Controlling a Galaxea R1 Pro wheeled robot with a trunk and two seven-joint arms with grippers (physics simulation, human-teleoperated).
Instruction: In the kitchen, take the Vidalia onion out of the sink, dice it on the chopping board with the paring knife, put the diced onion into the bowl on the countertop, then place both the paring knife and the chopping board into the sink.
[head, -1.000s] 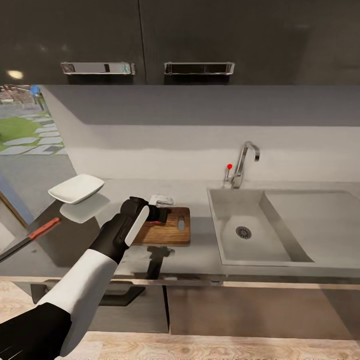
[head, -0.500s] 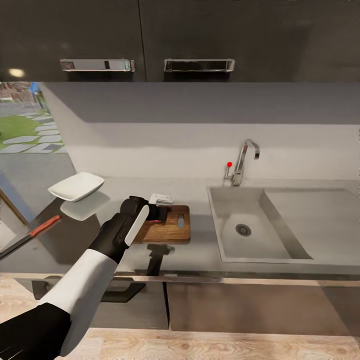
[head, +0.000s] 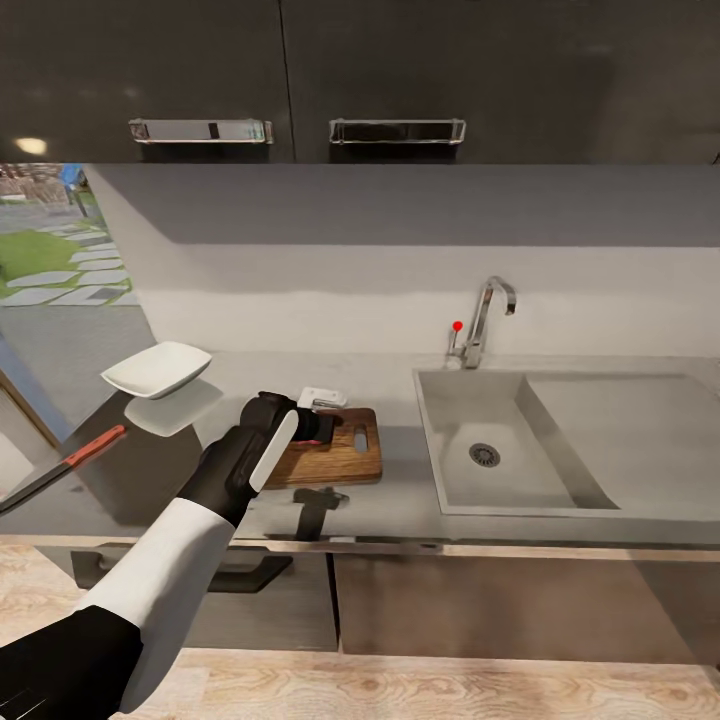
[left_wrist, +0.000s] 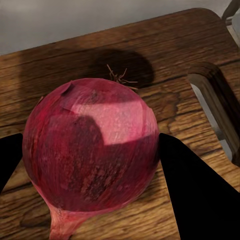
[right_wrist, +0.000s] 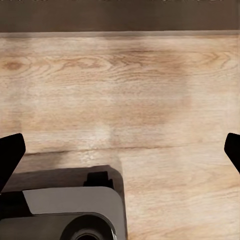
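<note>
Over the chopping board (left_wrist: 60, 65), the Vidalia onion (left_wrist: 90, 155) is held between the closed-in fingers of the left gripper (left_wrist: 90, 165) — if released carelessly, the round bulb could be sent rolling off onto the countertop (head: 400, 500) — while the right gripper's (right_wrist: 120, 150) fingers are spread wide, empty.

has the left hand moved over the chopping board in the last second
No. In the head view the left hand sits over the same far left corner of the chopping board; only the camera shifted slightly. It grips the Vidalia onion just above the wood.

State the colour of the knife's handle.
Red-orange; the knife shows best in the head view.
</note>
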